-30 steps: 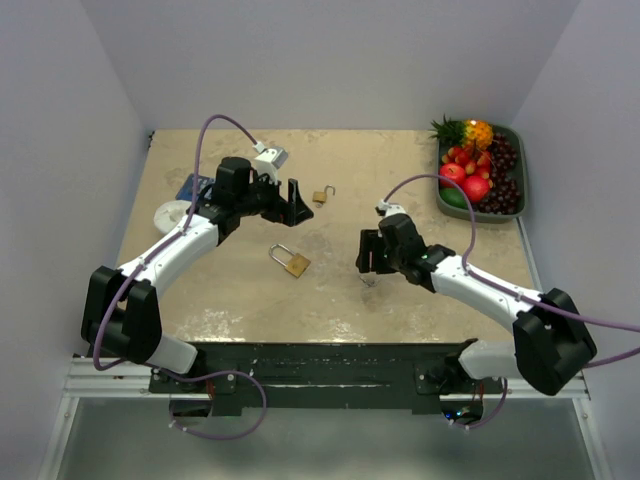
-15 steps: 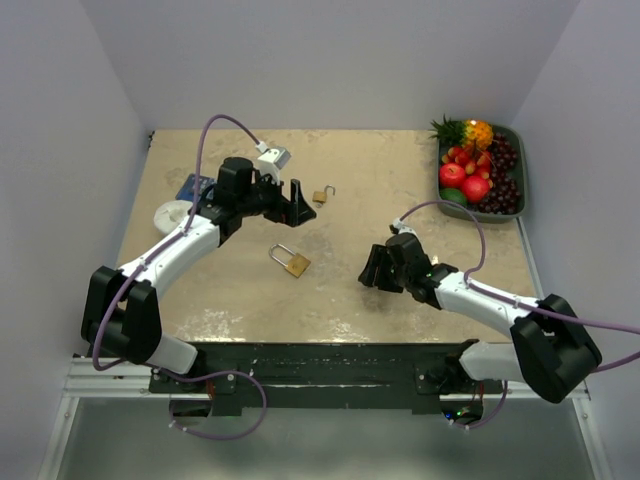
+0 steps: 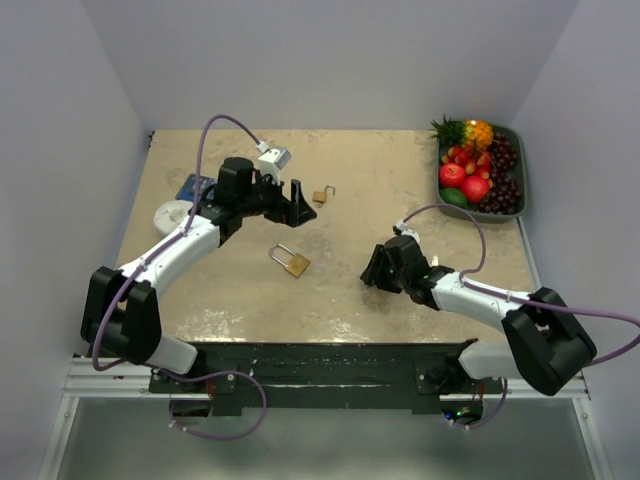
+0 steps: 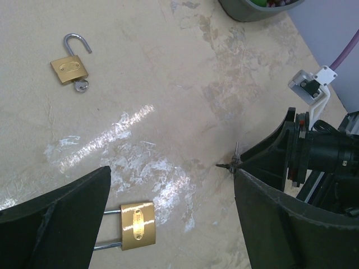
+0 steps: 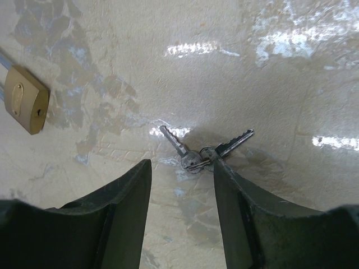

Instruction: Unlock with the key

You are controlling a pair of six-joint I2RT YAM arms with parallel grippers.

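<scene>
Two keys on a ring lie flat on the table, also seen as a small dark key bunch in the left wrist view. My right gripper is low over them and open; its right fingertip touches the ring, and nothing is gripped. A shut brass padlock lies mid-table, left of my right gripper. My left gripper hovers wide open and empty above the padlock. A second padlock, shackle open with a key in it, lies further back.
A dark tray of fruit stands at the back right. A white round object and a blue item sit at the back left beside the left arm.
My right gripper has dropped down and come nearer over the keys, and its jaws have narrowed. The left arm has barely moved.
</scene>
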